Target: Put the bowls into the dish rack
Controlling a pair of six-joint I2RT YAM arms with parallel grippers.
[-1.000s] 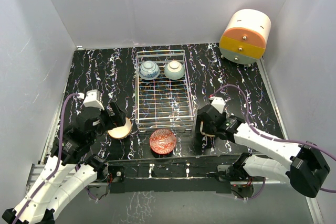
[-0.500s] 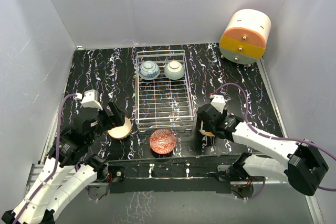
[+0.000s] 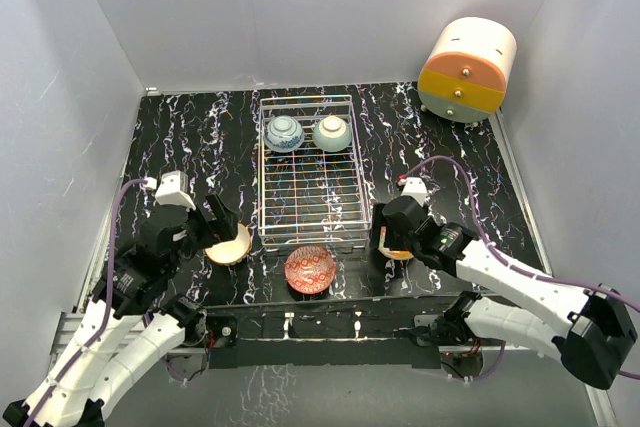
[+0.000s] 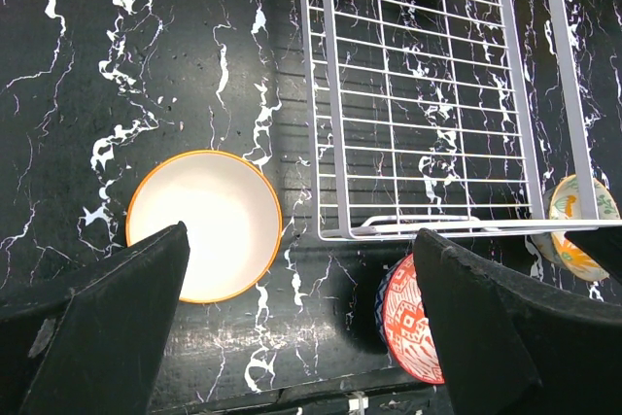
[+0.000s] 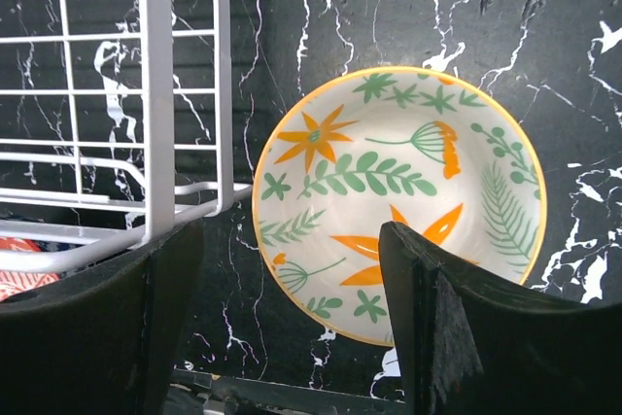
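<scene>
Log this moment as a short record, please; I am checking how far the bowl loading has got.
in rack: blue-white bowl, mint bowl, at far end of dish rack
on table: cream bowl, red bowl, leafy bowl
left gripper: open, above cream bowl
right gripper: open, jaws astride leafy bowl's rim
left to load: three
</scene>
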